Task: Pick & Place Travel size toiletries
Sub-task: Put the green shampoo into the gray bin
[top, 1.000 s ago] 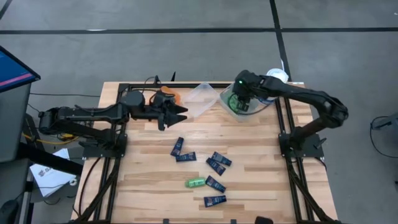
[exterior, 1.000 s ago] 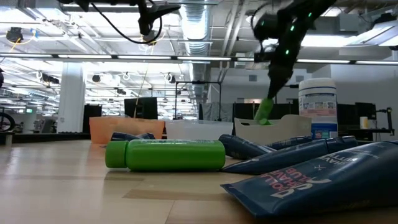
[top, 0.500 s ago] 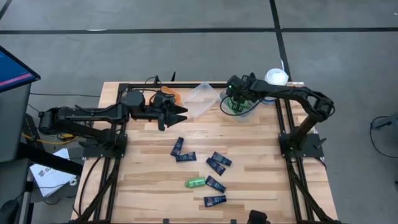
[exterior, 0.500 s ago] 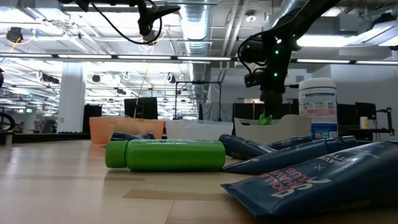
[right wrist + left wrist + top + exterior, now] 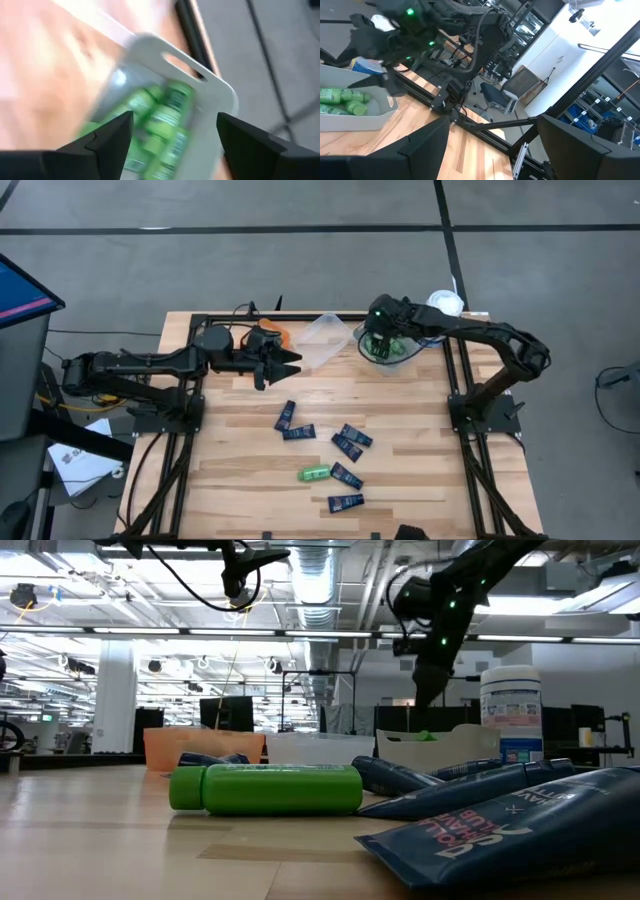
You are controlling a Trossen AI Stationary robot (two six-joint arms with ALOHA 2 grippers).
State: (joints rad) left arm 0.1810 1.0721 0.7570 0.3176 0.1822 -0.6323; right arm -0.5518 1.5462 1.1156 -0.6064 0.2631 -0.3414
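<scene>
Several green mini bottles (image 5: pixel 165 122) lie in a clear bin (image 5: pixel 402 362) at the table's far right. My right gripper (image 5: pixel 378 346) hovers open just above them, slanting down, with nothing between its fingers (image 5: pixel 112 137). One more green bottle (image 5: pixel 314 473) lies on its side on the table's near middle among several dark navy tubes (image 5: pixel 348 445). My left gripper (image 5: pixel 292 363) stands open and level over the far left part of the table, pointing toward the bin (image 5: pixel 375 117).
A second clear bin (image 5: pixel 322 340) stands left of the first one. An orange bin (image 5: pixel 276 334) is partly hidden behind my left gripper. A large white jar (image 5: pixel 445 303) stands at the far right corner. Black frame rails (image 5: pixel 458 370) run along the table's sides.
My right gripper has lowered a green bottle, which hung below its fingers, into the clear bin. It has then opened and let go. The bottle now lies in the bin with the others, and the gripper stays just above it.
</scene>
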